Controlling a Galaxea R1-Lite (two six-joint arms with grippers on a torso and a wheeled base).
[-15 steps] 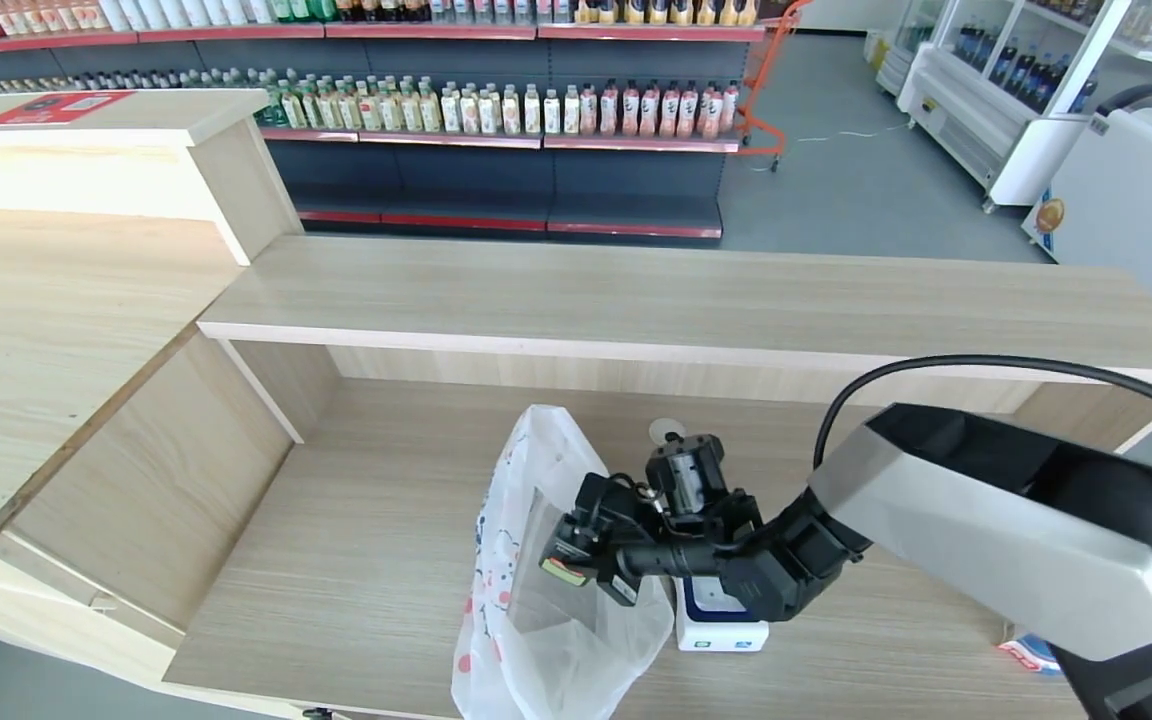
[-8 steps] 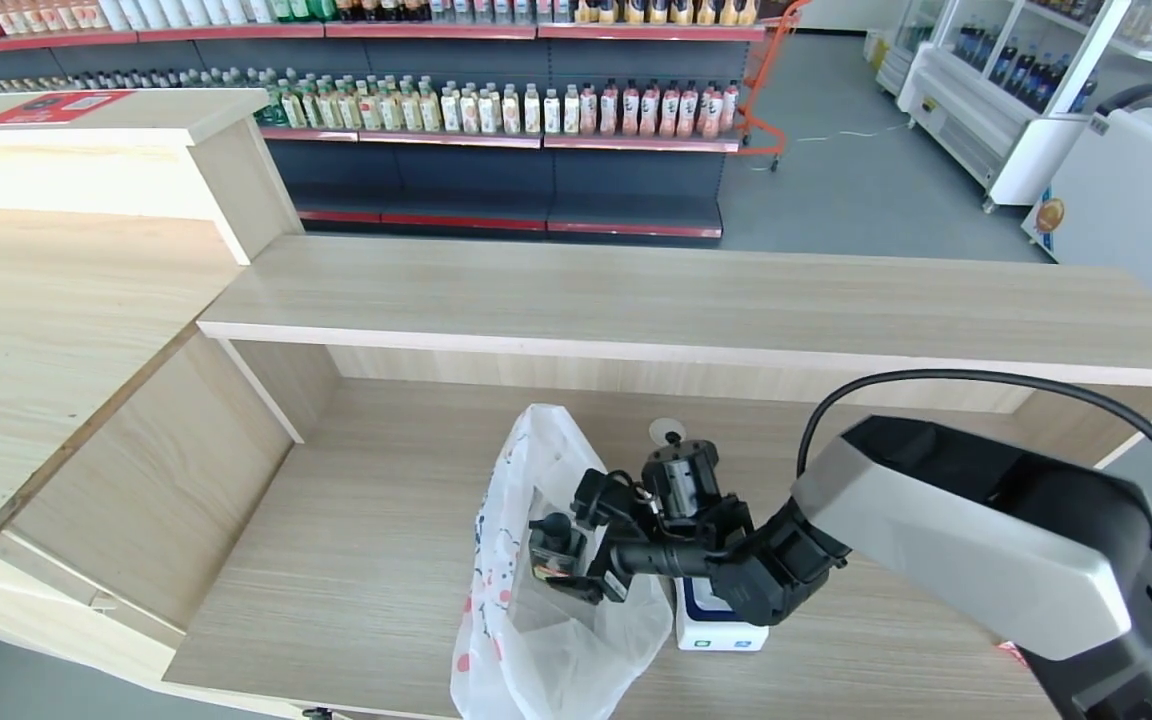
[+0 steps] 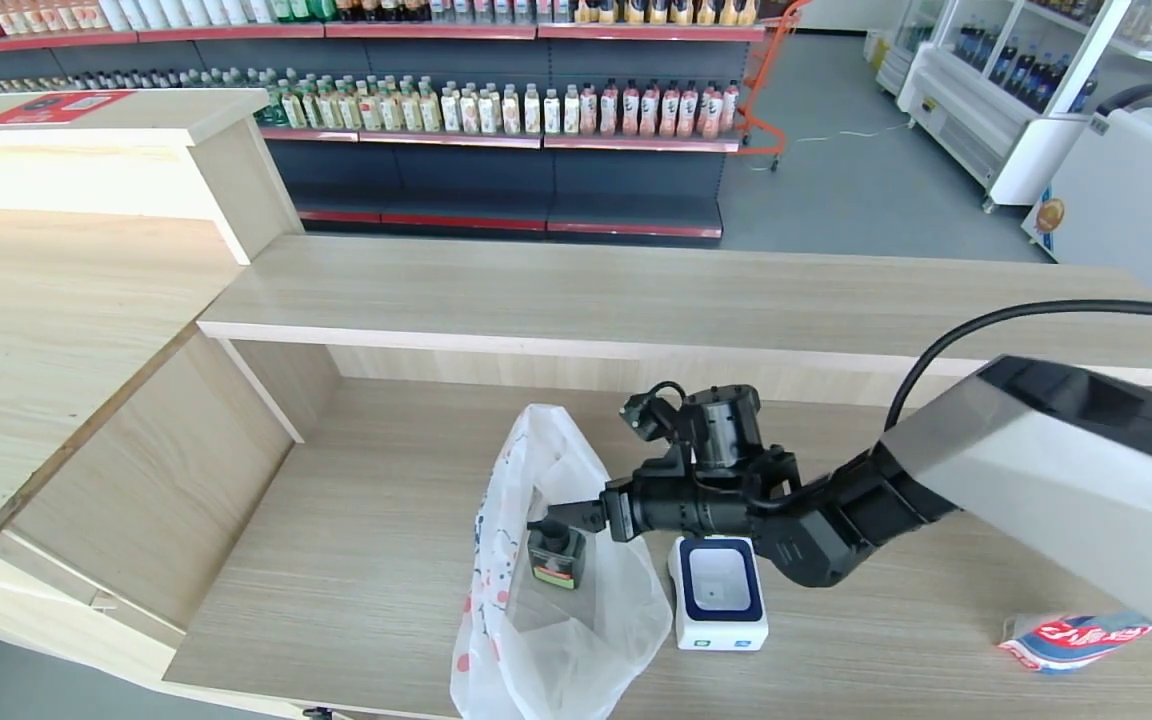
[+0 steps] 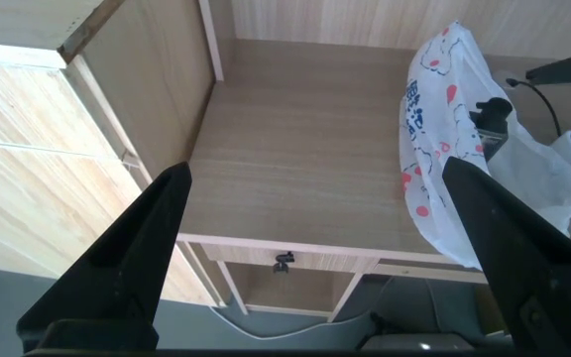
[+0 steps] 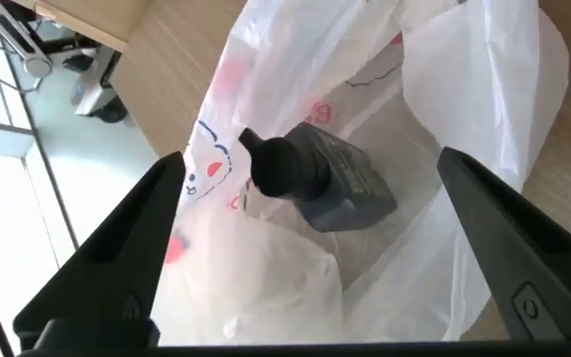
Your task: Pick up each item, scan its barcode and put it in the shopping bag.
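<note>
Bottle (image 3: pixel 556 556) stands upright inside the shopping bag (image 3: pixel 501 610) on the table (image 3: pixel 366 560), just below the right arm's fingers (image 3: pixel 568 511), which are spread apart and empty. A packet (image 3: pixel 1076 636) lies flat well to the right, beyond the scanner (image 3: pixel 721 592), nearest that arm, with open table around it. Left fingers (image 4: pixel 132 258) are apart too, well off the bag's left

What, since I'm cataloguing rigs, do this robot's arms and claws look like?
The right arm has a bulky silver-grey shell with a glossy black top panel, then black cylindrical wrist joints; a black cable arcs over it. The right claw and left claw are matte black, each with two flat, tapering fingers.
</note>
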